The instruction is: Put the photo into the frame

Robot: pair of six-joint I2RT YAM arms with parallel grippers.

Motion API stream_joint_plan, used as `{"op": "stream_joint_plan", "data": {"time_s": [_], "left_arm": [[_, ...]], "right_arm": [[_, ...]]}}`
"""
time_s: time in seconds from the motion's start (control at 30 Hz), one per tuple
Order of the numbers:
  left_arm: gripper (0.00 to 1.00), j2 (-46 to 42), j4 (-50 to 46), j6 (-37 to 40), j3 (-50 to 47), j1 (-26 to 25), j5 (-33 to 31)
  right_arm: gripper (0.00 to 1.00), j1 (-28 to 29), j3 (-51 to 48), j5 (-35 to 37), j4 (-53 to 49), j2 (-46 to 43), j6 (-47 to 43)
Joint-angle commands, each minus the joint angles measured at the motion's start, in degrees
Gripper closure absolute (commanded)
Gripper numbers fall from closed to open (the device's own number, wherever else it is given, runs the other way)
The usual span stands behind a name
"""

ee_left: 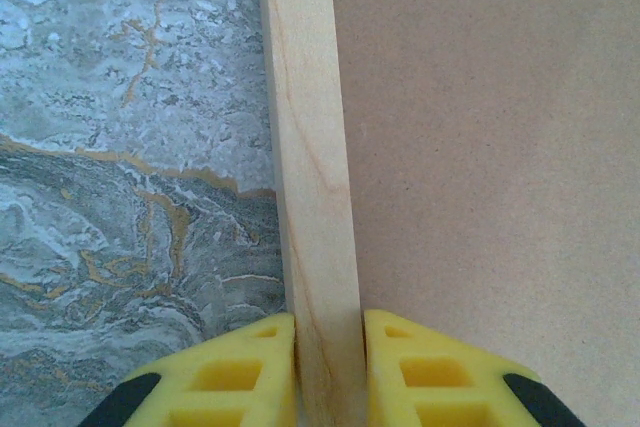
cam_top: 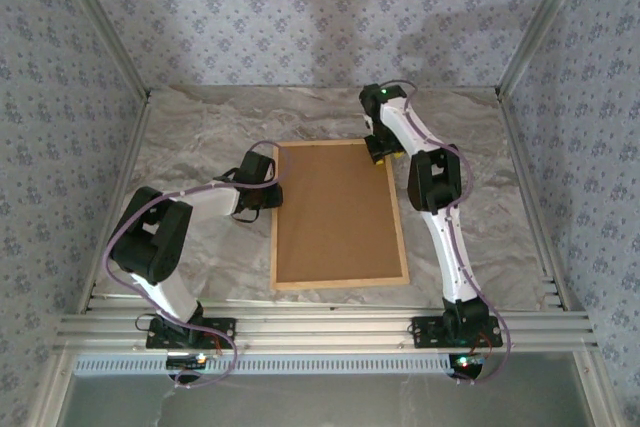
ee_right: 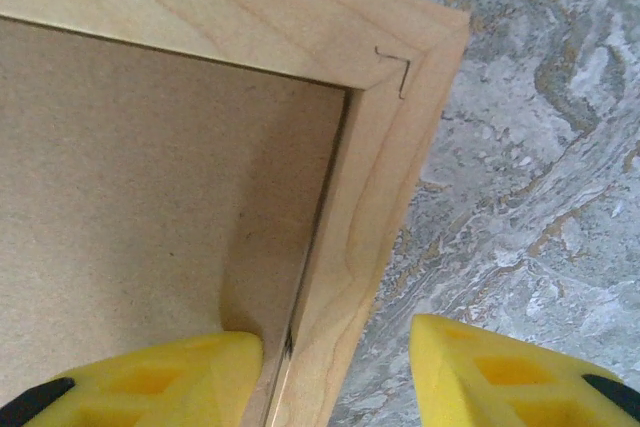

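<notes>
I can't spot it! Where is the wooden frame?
In the top view the frame lies flat on the table, around the brown board; the left gripper pinches its left rail, the right gripper straddles its right rail near the far corner.

Pale blue floral wallpaper (cam_top: 300, 17) covers 3 walls around a grey marble-patterned counter (cam_top: 200, 127) veined with tan. Aluminium posts (cam_top: 103, 27) rise at its corners. Soft, even light.

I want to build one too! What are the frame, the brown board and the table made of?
The frame looks like pale bare wood: grain lines show. The brown board looks like matte fiberboard: speckled, no grain. The table looks like veined grey marble, maybe only a print.
</notes>
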Motion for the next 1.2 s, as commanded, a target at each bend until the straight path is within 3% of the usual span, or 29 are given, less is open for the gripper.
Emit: {"op": "stream_joint_plan", "data": {"time_s": [0.0, 0.23, 0.57, 0.73, 1.0, 1.17], "left_arm": [[0.79, 2.8, -6.8, 1.8, -1.2, -0.4, 1.0], [0.78, 3.3, -6.6, 1.8, -1.0, -0.4, 1.1], [0.79, 3.1, -6.5, 1.9, -1.2, -0.4, 1.2], [0.79, 3.2, -6.5, 2.0, -1.2, -0.4, 1.2], [0.78, 3.5, -6.5, 2.1, -1.0, -0.4, 1.3], [0.79, 3.9, -6.5, 2.2, -0.8, -0.4, 1.4]], "right_arm": [[0.51, 1.5, -1.5, -9.8, 2.6, 5.1, 2.8], [0.50, 0.9, -1.8, -10.6, 4.0, 2.0, 2.7], [0.31, 0.5, -6.9, -0.1, 7.2, -8.6, 1.0], [0.20, 0.2, -8.2, 5.8, 7.0, -8.5, -0.3], [0.11, -0.8, -9.2, 7.7, 7.6, -8.0, -0.7], [0.10, -2.2, -10.9, 4.1, 9.2, -9.4, 0.0]]}}
